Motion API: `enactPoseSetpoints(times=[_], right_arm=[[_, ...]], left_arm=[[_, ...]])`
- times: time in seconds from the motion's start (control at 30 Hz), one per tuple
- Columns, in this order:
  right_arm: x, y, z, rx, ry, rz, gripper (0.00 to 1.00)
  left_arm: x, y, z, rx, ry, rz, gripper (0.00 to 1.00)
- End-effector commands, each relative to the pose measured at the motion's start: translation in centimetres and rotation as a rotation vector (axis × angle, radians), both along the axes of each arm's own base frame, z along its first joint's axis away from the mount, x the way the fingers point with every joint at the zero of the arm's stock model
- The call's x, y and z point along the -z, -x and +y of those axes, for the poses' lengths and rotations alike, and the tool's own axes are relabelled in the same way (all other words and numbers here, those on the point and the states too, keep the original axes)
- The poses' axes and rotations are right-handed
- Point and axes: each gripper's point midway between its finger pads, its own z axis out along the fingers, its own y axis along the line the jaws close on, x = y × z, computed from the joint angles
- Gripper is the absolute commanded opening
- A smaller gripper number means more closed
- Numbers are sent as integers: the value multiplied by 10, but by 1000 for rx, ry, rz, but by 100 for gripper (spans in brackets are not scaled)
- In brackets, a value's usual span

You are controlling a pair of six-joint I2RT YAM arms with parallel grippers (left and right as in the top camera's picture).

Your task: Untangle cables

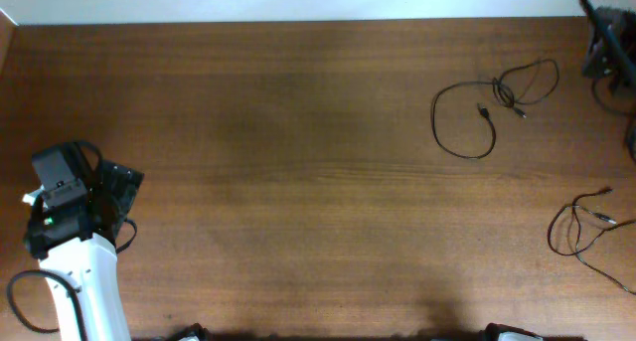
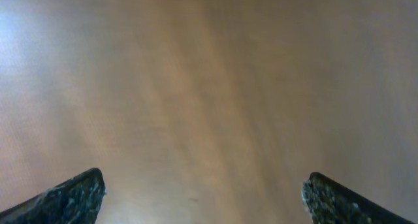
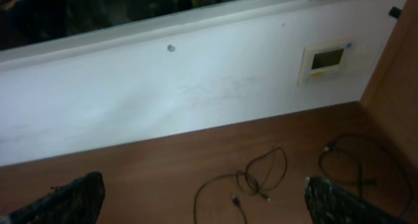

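Brown wood grain covers the table (image 1: 298,182). The thin black cables (image 1: 504,92) lie on its right part in three separate heaps, well apart from each other, the third in the far right corner. The far heap (image 1: 484,110) is one wide loop with a knot of smaller loops at its far right end, and a small plug lies inside the wide loop. The near heap (image 1: 596,217) sits at the right edge. It is a narrow loop crossed by other strands, with one strand trailing toward the near right corner and a pale tip near its middle. How many single wires each heap holds cannot be told. Thicker black cables (image 1: 606,43) hang in the far right corner, apart from the far and near heaps.

One arm shows clearly from above: the left arm (image 1: 89,281), a white link with a black head, at the near left, far from all the heaps. The left gripper (image 2: 204,199) is spread wide. Its two dark fingers (image 2: 72,198) stand at opposite lower corners of the left wrist view, with only bare table between them.

The right gripper (image 3: 206,201) is likewise spread wide and grips nothing. Its two fingers (image 3: 339,201) frame the table, where the far heap and the one in the far right corner lie ahead of it, untouched. Behind them rises a white wall (image 3: 163,106) carrying one small pale panel (image 3: 323,61).
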Motion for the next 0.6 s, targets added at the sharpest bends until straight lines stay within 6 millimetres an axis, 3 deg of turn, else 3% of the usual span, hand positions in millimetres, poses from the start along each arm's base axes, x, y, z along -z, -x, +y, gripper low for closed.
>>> enactPoseSetpoints(times=[0.0, 0.13, 0.3, 0.57], right_arm=[[-6, 21, 11, -28, -19, -16, 98], [-6, 39, 15, -28, -21, -9, 98], [11, 50, 31, -98, -70, 68, 98], [51, 80, 46, -133, -149, 257, 98]], left_arm=[[-29, -49, -57, 503, 64, -230, 99], [-51, -55, -102, 853, -73, -301, 99], [-90, -38, -150, 1050, -230, -391, 99], [-123, 0, -167, 1073, -381, -450, 99]])
